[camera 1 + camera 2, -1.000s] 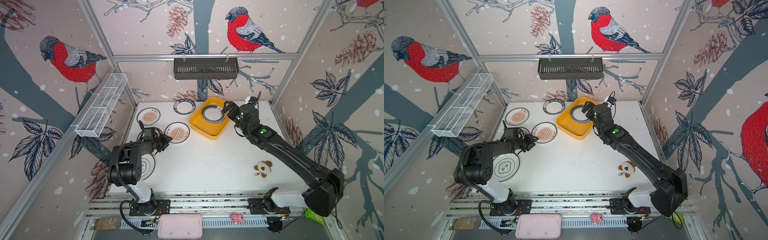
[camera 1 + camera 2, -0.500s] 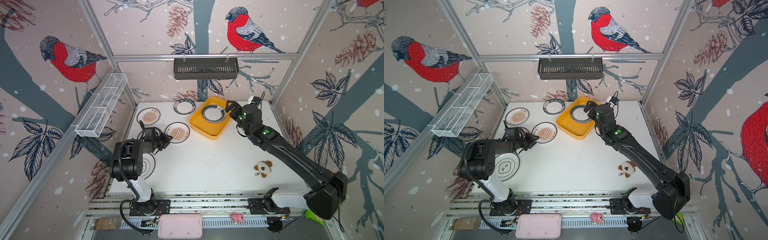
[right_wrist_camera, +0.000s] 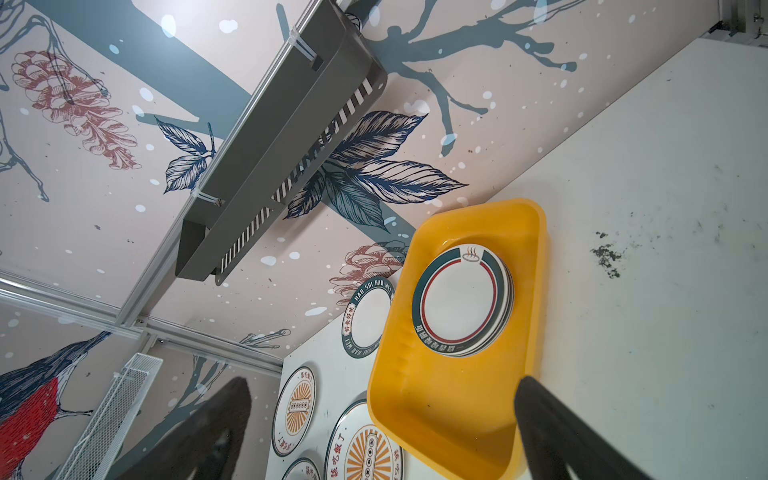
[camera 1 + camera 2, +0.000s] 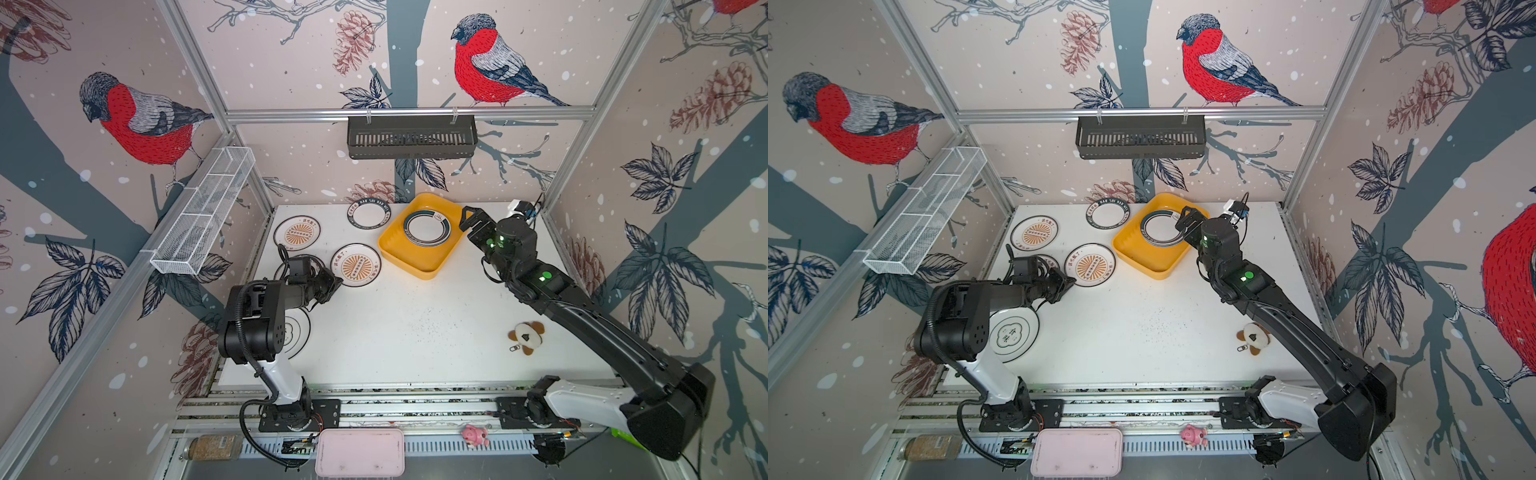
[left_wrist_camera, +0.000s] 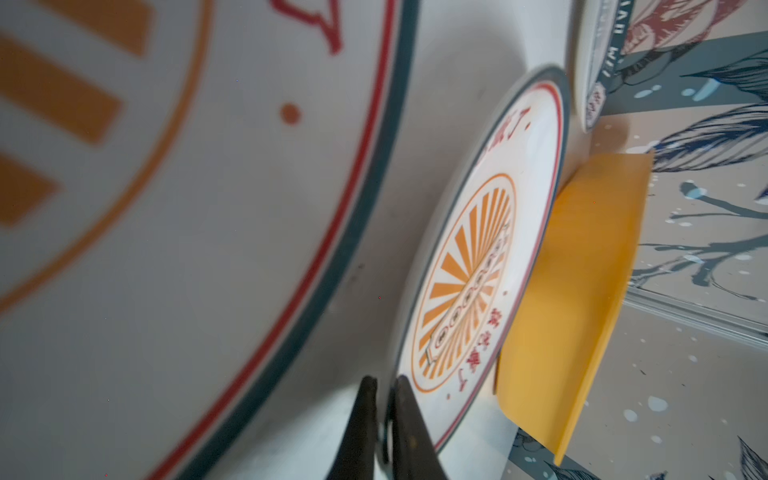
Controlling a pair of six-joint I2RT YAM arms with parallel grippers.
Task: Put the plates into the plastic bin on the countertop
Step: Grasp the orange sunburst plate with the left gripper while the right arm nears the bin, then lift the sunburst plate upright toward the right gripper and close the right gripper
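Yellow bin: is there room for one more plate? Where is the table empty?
Yes. The near half of the yellow bin is bare, in front of the plate stack. The table is free between the bin, the plush toy and the front edge. It is crowded back left: loose plates, with the left gripper shut on the sunburst plate.
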